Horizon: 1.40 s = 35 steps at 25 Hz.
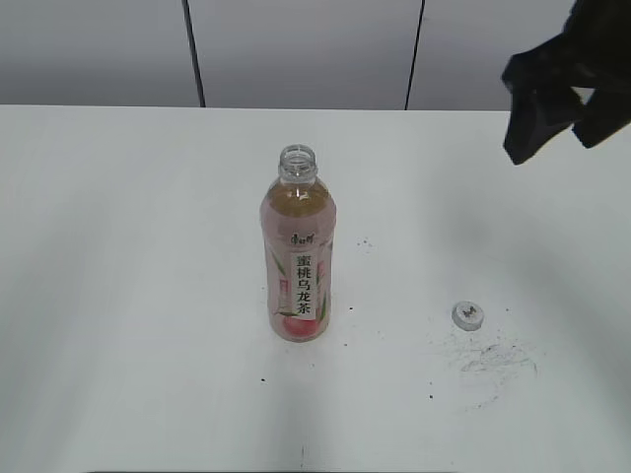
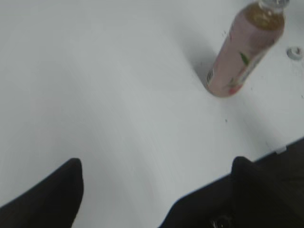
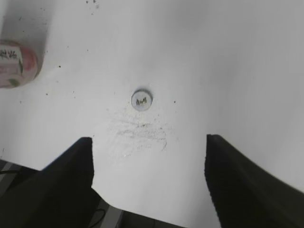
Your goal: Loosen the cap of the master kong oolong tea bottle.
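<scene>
Cap (image 1: 467,315) and master kong oolong tea bottle (image 1: 297,256) are already parted in the exterior view: the bottle stands upright on the white table (image 1: 118,296) with its neck bare, and the cap lies flat on the table off to the bottle's right, well apart from it, beside a patch of dark scuff marks (image 1: 493,360). Only the right gripper (image 1: 552,103) shows here, raised high and to the right of the cap, holding nothing. In the left wrist view, the left gripper (image 2: 156,190) has its 2 fingers spread wide with bare table between them; the bottle (image 2: 244,50) stands far ahead of the fingertips and to their right, the cap (image 2: 295,52) just beyond it. In the right wrist view, the right gripper (image 3: 149,180) also stands spread and empty, the cap (image 3: 141,99) lying ahead of the gap between its fingers, top side up, and the bottle's base (image 3: 16,64) far off to their left. By this showing, the loosening looks complete, indeed overdone, with the cap fully off; nothing seems left but withdrawing the arms.
</scene>
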Each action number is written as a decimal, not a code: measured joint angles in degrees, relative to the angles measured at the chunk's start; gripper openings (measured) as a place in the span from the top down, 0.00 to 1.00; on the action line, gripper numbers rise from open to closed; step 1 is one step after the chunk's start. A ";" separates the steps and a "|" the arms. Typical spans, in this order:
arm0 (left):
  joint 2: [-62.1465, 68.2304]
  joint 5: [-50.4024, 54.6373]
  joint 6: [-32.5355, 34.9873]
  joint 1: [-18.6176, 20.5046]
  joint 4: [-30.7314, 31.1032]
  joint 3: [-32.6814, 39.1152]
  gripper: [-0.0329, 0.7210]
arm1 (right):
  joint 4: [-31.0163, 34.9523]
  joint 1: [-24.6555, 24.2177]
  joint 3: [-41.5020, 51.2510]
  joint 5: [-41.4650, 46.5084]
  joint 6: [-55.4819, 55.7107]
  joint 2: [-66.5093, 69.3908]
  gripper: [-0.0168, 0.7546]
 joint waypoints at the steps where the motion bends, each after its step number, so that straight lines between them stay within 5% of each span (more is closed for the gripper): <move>1: -1.76 3.11 1.28 0.00 -0.56 0.00 0.21 | 0.33 0.00 2.07 0.00 -0.30 -2.26 0.27; 10: -20.26 15.77 3.22 0.00 -2.92 3.78 0.21 | 1.30 0.00 23.15 0.00 -1.76 -27.86 0.27; 24: -34.08 6.97 3.84 0.00 -2.05 8.38 0.21 | 1.12 0.00 46.43 -5.55 -4.79 -69.86 0.27; 35: -34.08 4.95 3.84 0.00 -1.99 9.05 0.21 | 0.66 0.00 52.51 -7.21 -6.26 -76.42 0.27</move>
